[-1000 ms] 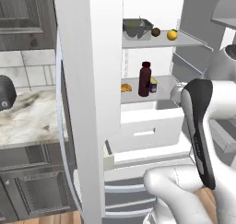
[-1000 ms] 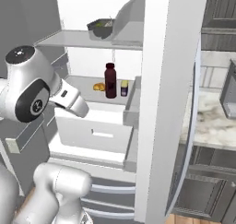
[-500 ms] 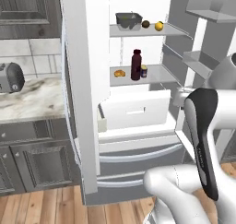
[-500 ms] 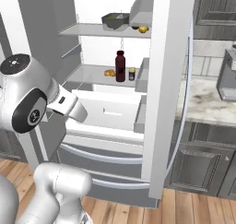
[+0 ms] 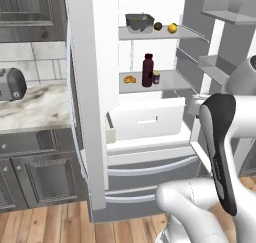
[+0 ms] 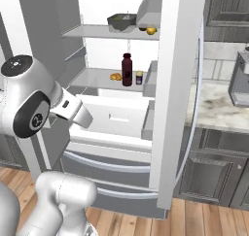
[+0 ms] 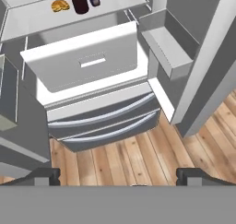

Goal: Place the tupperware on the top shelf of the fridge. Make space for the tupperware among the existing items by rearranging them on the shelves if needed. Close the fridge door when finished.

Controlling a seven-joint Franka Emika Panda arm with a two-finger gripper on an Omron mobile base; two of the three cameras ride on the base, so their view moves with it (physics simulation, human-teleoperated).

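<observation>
Wood floor [image 7: 138, 158] lies bare before the open fridge [image 5: 150, 152]; tupperware [image 5: 139, 23] near top shelf's [image 5: 165, 34] middle; gripper [image 7: 122, 177] spread wide, empty

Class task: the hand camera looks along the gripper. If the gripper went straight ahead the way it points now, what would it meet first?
Probably the fridge's lower front: the line from the open gripper runs toward the two grey bottom drawers, or the wood floor just before them. Depth is unclear.
</observation>
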